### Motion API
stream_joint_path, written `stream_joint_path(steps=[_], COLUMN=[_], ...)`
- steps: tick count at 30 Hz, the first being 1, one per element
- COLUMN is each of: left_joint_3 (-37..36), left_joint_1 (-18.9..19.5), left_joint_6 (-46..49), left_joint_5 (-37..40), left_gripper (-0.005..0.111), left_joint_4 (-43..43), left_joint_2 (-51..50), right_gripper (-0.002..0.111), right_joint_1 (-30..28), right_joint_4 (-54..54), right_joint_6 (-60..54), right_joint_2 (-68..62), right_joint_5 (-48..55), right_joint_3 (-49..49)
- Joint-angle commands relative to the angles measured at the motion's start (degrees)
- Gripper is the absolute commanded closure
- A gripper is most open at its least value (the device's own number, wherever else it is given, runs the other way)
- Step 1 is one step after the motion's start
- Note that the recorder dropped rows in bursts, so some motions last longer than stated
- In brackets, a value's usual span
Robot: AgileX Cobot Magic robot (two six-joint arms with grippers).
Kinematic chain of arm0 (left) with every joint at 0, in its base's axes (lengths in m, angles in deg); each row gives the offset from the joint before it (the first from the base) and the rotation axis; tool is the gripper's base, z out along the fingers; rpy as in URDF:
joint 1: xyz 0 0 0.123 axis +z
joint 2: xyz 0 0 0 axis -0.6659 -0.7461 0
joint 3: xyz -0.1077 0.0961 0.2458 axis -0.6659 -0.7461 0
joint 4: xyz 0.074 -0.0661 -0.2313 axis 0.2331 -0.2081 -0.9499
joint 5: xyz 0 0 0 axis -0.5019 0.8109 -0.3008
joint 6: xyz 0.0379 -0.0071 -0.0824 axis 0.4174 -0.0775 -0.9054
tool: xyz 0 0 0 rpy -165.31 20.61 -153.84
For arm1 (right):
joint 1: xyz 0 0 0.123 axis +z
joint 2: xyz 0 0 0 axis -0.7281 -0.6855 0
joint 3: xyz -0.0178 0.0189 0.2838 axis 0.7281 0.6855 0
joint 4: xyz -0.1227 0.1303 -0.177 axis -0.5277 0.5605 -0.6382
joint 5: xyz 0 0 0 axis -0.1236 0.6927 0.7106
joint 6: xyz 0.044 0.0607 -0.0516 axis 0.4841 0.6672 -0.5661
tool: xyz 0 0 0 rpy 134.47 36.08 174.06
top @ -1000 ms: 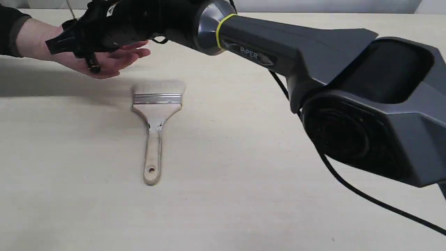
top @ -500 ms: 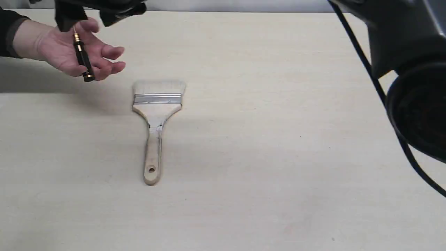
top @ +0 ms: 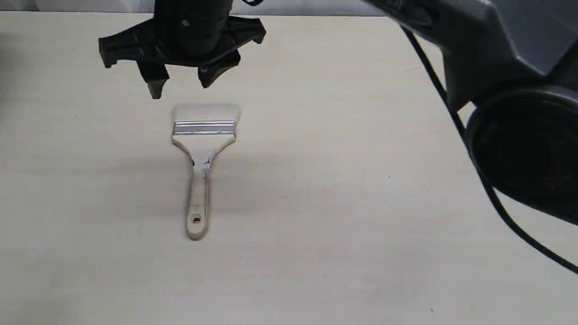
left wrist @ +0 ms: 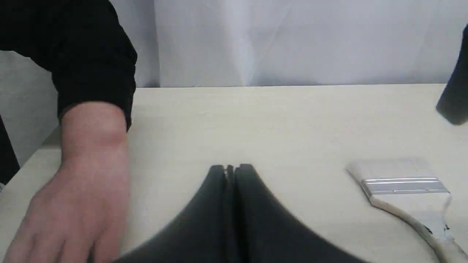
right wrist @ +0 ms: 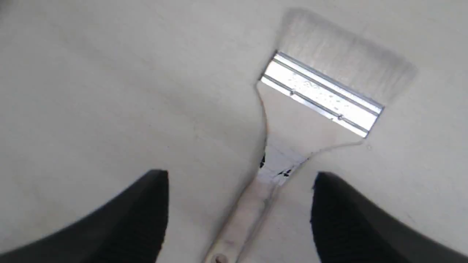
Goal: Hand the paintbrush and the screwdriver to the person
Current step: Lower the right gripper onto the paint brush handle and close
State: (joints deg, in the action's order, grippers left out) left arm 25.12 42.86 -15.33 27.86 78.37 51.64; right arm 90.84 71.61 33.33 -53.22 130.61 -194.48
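The wide flat paintbrush [top: 203, 158] with pale bristles, a silver metal ferrule and a pale wooden handle lies flat on the light beige surface [top: 361, 225]. The black right gripper [top: 180, 85] hangs above its bristle end with the jaws wide apart and nothing between them. In the right wrist view the narrow neck of the handle is below the gap of this gripper [right wrist: 239, 175], at a slant to it. The left gripper [left wrist: 230, 170] has its jaws pressed together and empty. The person's hand [left wrist: 73, 204], bare with a dark sleeve, is low over the surface just beside it. The screwdriver is in none of the views.

I think the risk is in the pickup. The handle is thin and lies flat, so the jaws may strike the surface or close over it without catching. If they close on the ferrule, it may be too wide. On the bristles, the brush would bend and slip. The hand is near, so a fast swing toward it could hit the fingers.

No brand, label or writing can be read.
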Motion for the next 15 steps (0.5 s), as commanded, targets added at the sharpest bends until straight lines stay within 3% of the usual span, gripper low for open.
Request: stream_joint_path(steps=[1,15], left_joint_3=[-0.1,-0.1], left_joint_1=[-0.5,-0.5], left_joint_6=[-0.1,-0.1], left_joint_5=[-0.3,-0.3], left_gripper=[0.107,0.107], left_joint_4=[-0.2,-0.2], left_joint_2=[0.1,0.1], right_gripper=[0.048,0.048], right_joint_1=[0.0,0.0], right_joint_4=[-0.7,2.1], right_joint_6=[0.9,3.8], right_joint_2=[-3.3,-15.2], right_joint_5=[0.7,0.7], right_joint_3=[0.4,0.4])
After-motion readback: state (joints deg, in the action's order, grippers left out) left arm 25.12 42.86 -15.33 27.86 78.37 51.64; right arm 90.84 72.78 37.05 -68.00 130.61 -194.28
